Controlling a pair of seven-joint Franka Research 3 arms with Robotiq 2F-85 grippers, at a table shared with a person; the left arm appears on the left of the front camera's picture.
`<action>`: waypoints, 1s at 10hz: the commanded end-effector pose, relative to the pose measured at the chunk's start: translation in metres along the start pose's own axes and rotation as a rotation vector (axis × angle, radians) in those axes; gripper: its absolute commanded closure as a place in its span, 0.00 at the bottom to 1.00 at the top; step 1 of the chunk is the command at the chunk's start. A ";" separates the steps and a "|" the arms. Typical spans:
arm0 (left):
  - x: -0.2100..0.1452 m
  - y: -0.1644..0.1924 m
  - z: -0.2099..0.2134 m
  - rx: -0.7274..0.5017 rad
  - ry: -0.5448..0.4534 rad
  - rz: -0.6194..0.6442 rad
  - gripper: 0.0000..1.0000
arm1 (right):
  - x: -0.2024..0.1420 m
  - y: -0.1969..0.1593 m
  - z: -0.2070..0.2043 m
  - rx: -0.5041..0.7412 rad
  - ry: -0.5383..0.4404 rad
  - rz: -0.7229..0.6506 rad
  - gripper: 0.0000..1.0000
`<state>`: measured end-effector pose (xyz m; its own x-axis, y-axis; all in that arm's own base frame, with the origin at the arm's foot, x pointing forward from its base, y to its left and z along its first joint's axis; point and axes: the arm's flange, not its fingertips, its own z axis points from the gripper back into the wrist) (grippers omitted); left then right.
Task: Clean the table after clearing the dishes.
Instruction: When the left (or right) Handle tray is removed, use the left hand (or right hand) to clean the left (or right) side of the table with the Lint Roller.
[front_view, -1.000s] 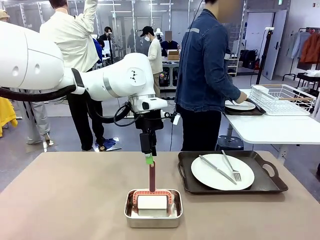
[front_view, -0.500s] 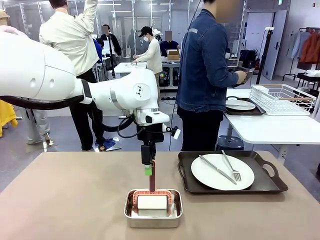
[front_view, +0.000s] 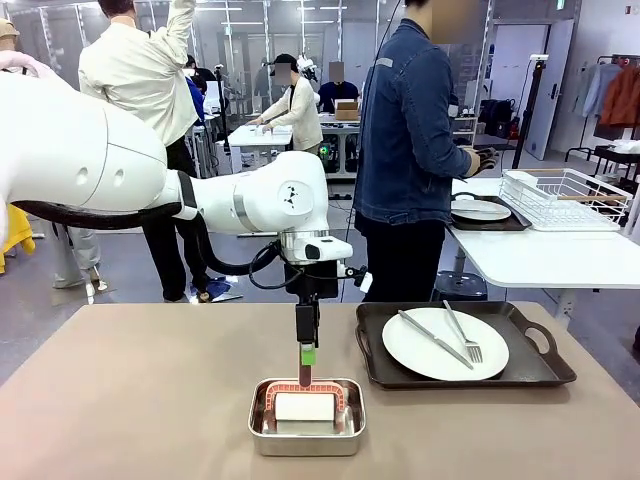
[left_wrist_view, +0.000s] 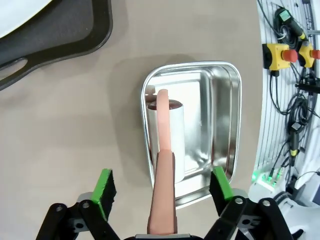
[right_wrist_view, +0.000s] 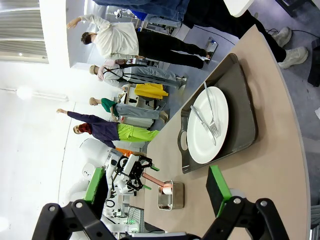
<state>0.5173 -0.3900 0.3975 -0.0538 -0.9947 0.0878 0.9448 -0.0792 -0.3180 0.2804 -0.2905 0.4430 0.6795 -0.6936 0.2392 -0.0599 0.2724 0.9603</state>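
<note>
Dishes (front_view: 420, 362) sat uncleared at 2 o'clock from the pan (front_view: 258, 440); my left gripper (left_wrist_view: 162, 179) straddled the roller handle (left_wrist_view: 163, 125), fingers apart, wiping not started.

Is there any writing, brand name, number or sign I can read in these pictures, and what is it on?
No text can be read in any view.
White left robot arm: a small dark emblem on its joint, a symbol with no legible letters.
Yellow boxes with red buttons: any print is too small to read.
</note>
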 end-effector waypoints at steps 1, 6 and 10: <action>0.002 -0.004 -0.011 -0.003 0.059 0.041 0.33 | -0.001 0.002 0.002 0.011 0.000 0.014 0.00; -0.001 -0.007 -0.011 -0.003 0.106 0.042 1.00 | -0.001 0.002 0.002 0.011 0.000 0.014 0.00; -0.002 -0.032 0.017 -0.070 0.070 0.108 1.00 | -0.001 0.002 0.002 0.011 0.000 0.014 0.00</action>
<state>0.5064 -0.3913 0.4036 -0.0303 -0.9995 0.0005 0.9448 -0.0289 -0.3265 0.2804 -0.2905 0.4430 0.6796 -0.6935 0.2391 -0.0599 0.2724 0.9603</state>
